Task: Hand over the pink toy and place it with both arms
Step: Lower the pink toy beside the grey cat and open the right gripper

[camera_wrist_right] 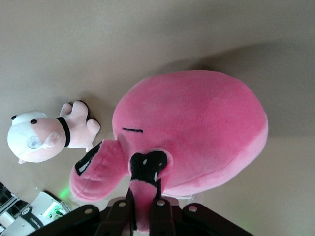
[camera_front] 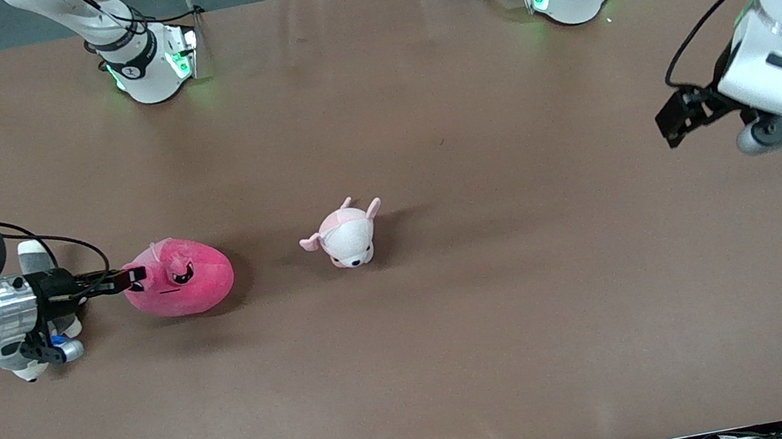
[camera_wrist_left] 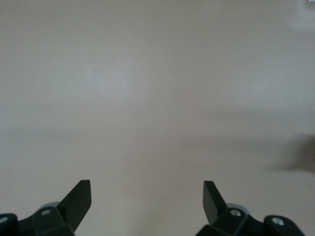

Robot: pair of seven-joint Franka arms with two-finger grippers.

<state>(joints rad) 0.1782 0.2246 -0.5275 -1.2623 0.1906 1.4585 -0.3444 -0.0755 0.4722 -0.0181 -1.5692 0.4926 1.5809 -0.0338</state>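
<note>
Plush and rounded, the hot-pink toy point(camera_front: 180, 277) hangs above the brown desk point(camera_front: 460, 336) toward the right arm's end, about midway between the front edge and the bases' edge. The right gripper point(camera_front: 128, 278) has its black fingers pinched together on a soft pink nub at the toy's end. Beside it, nearer the desk's middle, sits a small pale pink-and-white animal plush point(camera_front: 347, 237) with ears. The left gripper point(camera_wrist_left: 147, 201) moves over the matte desk at the left arm's end, fingers wide apart.
</note>
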